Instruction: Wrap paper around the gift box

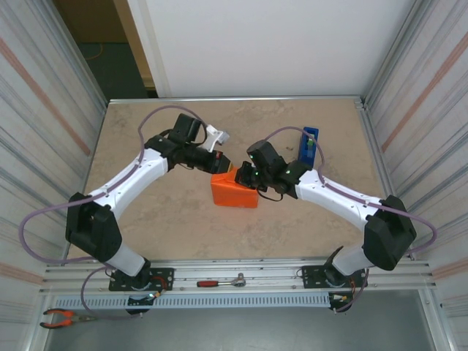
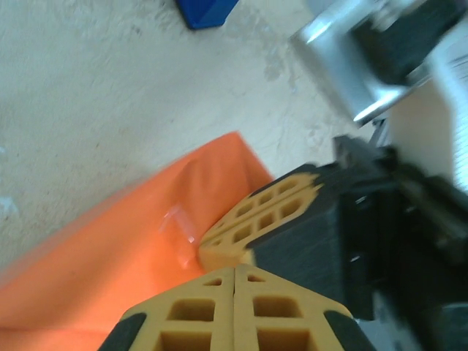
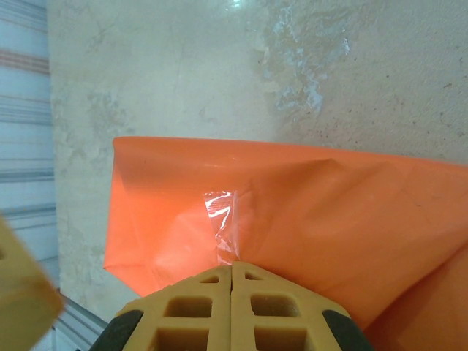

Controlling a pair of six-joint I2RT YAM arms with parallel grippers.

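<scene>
The gift box (image 1: 235,194) sits mid-table, covered in the orange paper (image 3: 314,212). A strip of clear tape (image 3: 223,219) lies over a fold of the paper (image 2: 110,256), and the tape (image 2: 180,228) runs right up to the right gripper's fingertips. My left gripper (image 1: 223,170) is shut at the box's upper left, its closed tips (image 2: 234,272) just above the paper. From the right, my shut right gripper (image 1: 243,176) meets it, tips (image 3: 232,267) at the tape's near end. Its fingers (image 2: 270,212) nearly touch the left gripper's. Nothing shows between either pair of jaws.
A blue tape dispenser (image 1: 310,146) stands at the back right, right of the right arm, its corner (image 2: 207,11) also in the left wrist view. A ratchet tool (image 1: 221,281) and pliers (image 1: 62,317) lie on the front rail. Corrugated walls close in both sides.
</scene>
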